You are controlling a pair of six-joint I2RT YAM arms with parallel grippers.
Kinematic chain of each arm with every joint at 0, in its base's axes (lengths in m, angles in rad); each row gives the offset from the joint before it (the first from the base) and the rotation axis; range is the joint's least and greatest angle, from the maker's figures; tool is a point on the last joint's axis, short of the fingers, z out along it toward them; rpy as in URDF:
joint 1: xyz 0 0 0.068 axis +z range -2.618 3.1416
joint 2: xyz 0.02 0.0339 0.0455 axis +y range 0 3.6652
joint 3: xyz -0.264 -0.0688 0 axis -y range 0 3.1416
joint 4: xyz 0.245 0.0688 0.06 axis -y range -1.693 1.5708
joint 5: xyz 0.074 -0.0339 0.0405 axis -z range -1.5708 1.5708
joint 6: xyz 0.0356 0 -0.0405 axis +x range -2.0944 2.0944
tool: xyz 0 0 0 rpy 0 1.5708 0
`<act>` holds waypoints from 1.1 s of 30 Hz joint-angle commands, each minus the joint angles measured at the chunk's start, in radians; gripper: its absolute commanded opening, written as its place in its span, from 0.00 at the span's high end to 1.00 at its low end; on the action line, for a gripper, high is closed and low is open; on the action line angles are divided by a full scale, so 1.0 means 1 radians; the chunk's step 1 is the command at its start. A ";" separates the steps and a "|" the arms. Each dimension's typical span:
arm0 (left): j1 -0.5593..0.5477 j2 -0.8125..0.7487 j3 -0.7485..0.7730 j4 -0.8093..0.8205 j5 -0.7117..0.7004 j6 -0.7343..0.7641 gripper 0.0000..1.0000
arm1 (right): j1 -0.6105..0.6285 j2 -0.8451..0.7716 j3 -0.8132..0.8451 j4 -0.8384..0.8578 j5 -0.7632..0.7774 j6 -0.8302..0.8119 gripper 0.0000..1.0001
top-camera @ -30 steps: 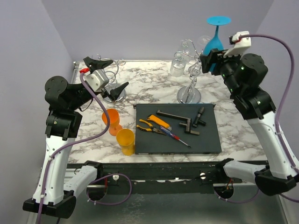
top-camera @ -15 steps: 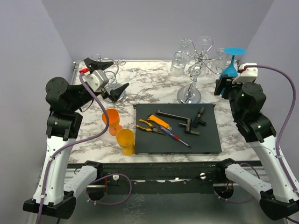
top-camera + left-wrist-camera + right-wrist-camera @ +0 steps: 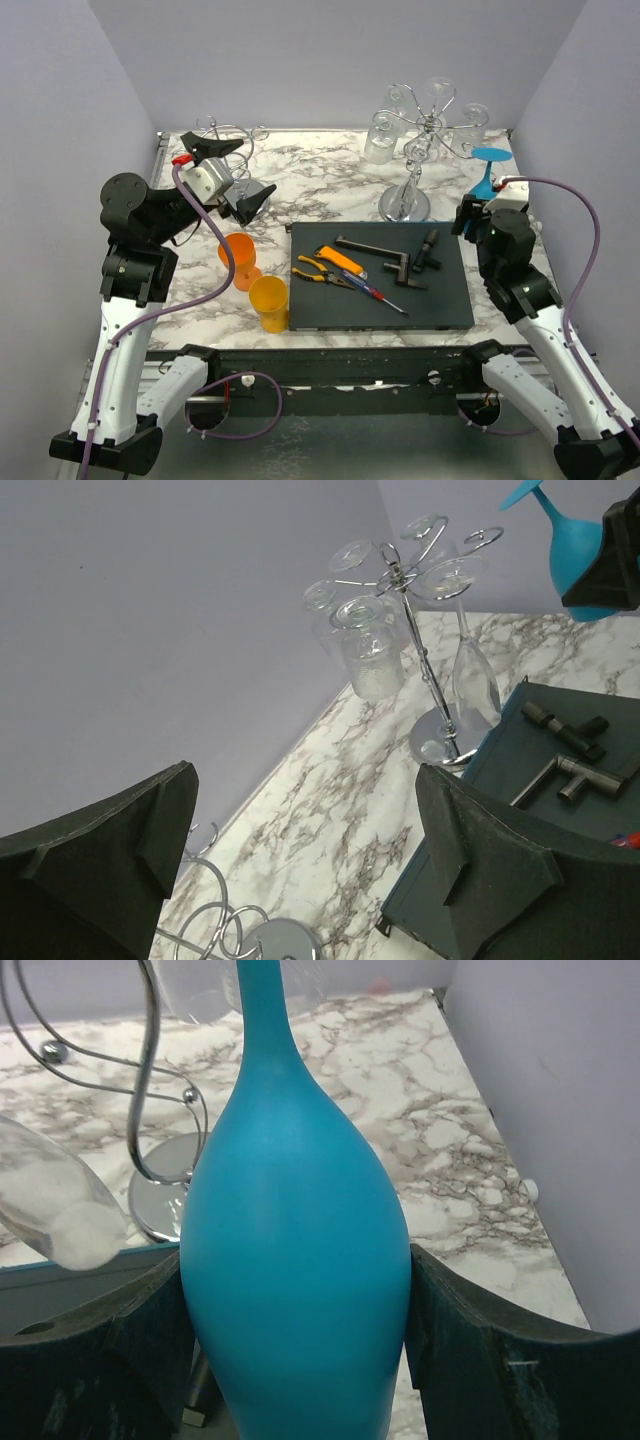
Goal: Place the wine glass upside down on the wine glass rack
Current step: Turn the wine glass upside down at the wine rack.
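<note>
- Two pincers are in play. The left pincer (image 3: 238, 170) hangs spread wide and empty above the left side of the counter (image 3: 330, 180), where it was a second ago.
- The right pincer (image 3: 295, 1360) stays clenched around the bowl of the blue wine glass (image 3: 489, 155), foot uppermost.
- We see that the glass has come down from high beside the top of the wine glass rack (image 3: 415, 165) to a lower spot just right of it, clear of its branches.
- We judge this a re-approach: the glass is inverted, but hanging it is still to do.
</note>
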 commanded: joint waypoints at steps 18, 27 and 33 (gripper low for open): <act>-0.006 -0.027 -0.037 0.010 0.026 0.044 0.01 | -0.247 0.195 -0.096 0.437 -0.327 0.023 0.48; -0.006 -0.028 -0.052 0.010 0.021 0.055 0.01 | -0.298 0.278 -0.076 0.506 -0.448 0.022 0.47; -0.006 -0.032 -0.061 0.011 0.021 0.054 0.01 | -0.297 0.303 -0.081 0.536 -0.527 0.012 0.45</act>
